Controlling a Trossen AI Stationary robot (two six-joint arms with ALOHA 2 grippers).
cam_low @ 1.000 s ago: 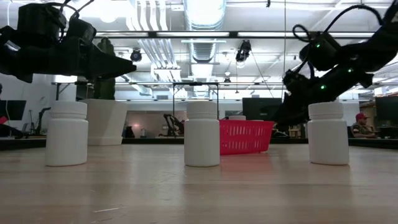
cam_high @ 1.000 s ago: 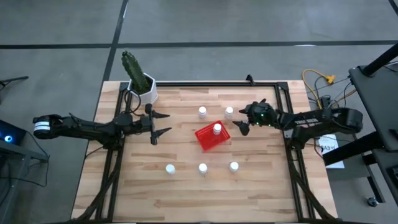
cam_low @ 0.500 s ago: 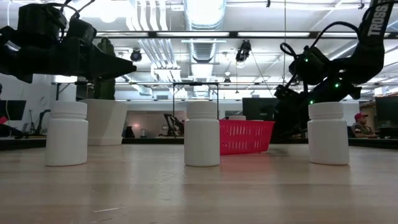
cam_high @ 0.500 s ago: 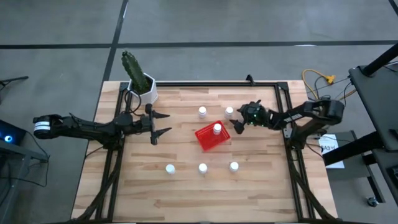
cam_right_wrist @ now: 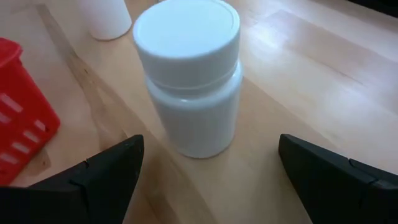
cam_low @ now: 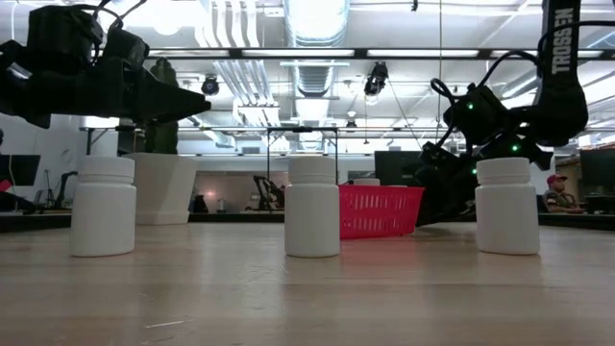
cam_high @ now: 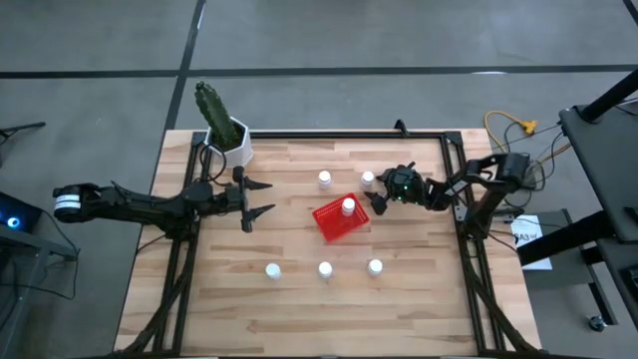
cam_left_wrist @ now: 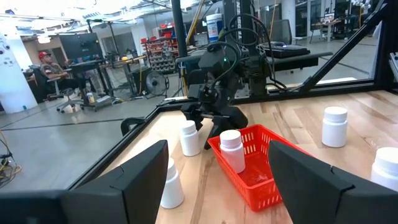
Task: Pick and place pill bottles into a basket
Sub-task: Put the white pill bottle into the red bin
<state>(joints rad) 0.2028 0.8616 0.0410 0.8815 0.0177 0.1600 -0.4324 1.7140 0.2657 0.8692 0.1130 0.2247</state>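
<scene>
High view: I see the small red square mesh plastic basket (cam_high: 340, 219) mid-table with one small white capped pill bottle (cam_high: 348, 206) inside. Five bottles remain out: two beyond the basket (cam_high: 324, 179) (cam_high: 368, 179) and three on the near side (cam_high: 272, 269) (cam_high: 325, 268) (cam_high: 375, 266).

High view, change: over the last second my right gripper (cam_high: 382, 198) has pulled in from the basket's right side toward the loose bottle at the far right. I judge this the approach for the second pick.

High view, left arm: the left gripper (cam_high: 261, 198) waits left of the basket, fingers spread and empty, unmoved.

Low view: the right gripper (cam_low: 437, 183) sits low behind the basket (cam_low: 380, 210); three bottles stand in front. A white hexagonal plant pot (cam_low: 161, 187) stands at the far left.

Left wrist view: the right arm crouches beside a loose bottle (cam_left_wrist: 190, 138); the basketed bottle (cam_left_wrist: 232, 150) stands upright.

Right wrist view: the target bottle (cam_right_wrist: 190, 73) stands upright ahead of the spread fingers (cam_right_wrist: 102, 174), untouched. Jaws released, nothing held.

Progress: one of six placed, by my judgement.
</scene>
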